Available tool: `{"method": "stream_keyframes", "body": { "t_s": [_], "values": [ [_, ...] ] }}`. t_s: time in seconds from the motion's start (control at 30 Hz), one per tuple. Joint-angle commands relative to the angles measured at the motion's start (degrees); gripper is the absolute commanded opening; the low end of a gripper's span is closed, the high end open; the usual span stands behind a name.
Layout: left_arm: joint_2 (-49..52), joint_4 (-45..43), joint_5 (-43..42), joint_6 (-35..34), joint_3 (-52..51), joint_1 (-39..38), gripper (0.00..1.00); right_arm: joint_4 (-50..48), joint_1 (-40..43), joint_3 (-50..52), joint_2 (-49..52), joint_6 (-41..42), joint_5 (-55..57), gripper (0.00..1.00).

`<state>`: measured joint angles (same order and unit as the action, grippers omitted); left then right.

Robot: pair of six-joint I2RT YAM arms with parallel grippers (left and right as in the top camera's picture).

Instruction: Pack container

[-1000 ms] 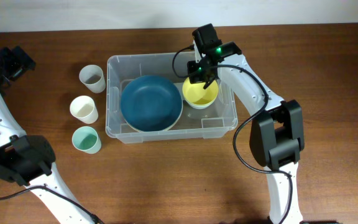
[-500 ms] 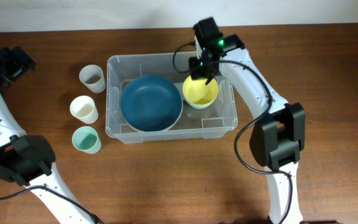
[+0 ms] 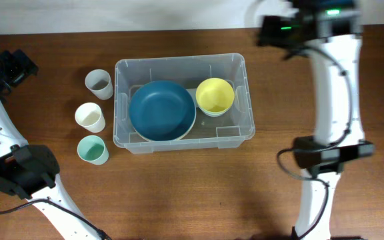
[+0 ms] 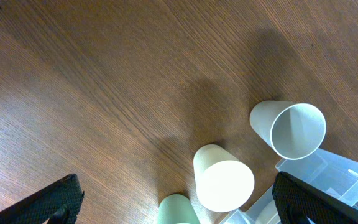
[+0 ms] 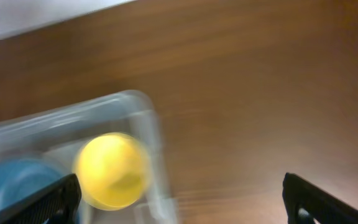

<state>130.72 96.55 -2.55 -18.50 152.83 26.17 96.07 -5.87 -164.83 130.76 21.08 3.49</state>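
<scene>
The clear container (image 3: 182, 61) stands mid-table with a large blue bowl (image 3: 162, 110) on its left side and a yellow bowl (image 3: 215, 95) on a white one at its right. My right gripper (image 3: 272, 30) is blurred, high above the table's back right, apart from the container. In the right wrist view its jaws (image 5: 182, 199) stand wide and empty, with the yellow bowl (image 5: 112, 171) and the container's rim (image 5: 148, 118) below left. My left gripper (image 3: 15, 67) hangs open at the far left, holding nothing (image 4: 179, 199).
Three cups stand left of the container: grey (image 3: 99, 83), cream (image 3: 90, 117) and green (image 3: 92, 149). The left wrist view shows the grey cup (image 4: 291, 127), the cream cup (image 4: 224, 180), the green cup (image 4: 178, 210) and a container corner (image 4: 328, 180).
My right gripper was shut at the yellow bowl's rim; it has opened and swung up and away to the back right. The bowl stays in the container. The left arm is still.
</scene>
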Motion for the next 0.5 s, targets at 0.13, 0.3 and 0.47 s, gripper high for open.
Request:
{"method": "stream_keyframes", "body": {
  "t_s": [0.13,0.3,0.47],
  "values": [
    [-0.24,-0.04,0.26,-0.76,-0.20,0.15,0.99,1.25,17.09,4.55,-0.11,3.43,1.42,0.99],
    [-0.24,-0.02,0.26,-0.76,-0.20,0.15,0.99,1.25,23.85,9.16,-0.11,3.41,1.09,0.99],
    [-0.24,-0.04,0.26,-0.76,-0.20,0.15,0.99,1.25,28.09,13.99,-0.11,3.41,1.09,0.99]
  ]
}}
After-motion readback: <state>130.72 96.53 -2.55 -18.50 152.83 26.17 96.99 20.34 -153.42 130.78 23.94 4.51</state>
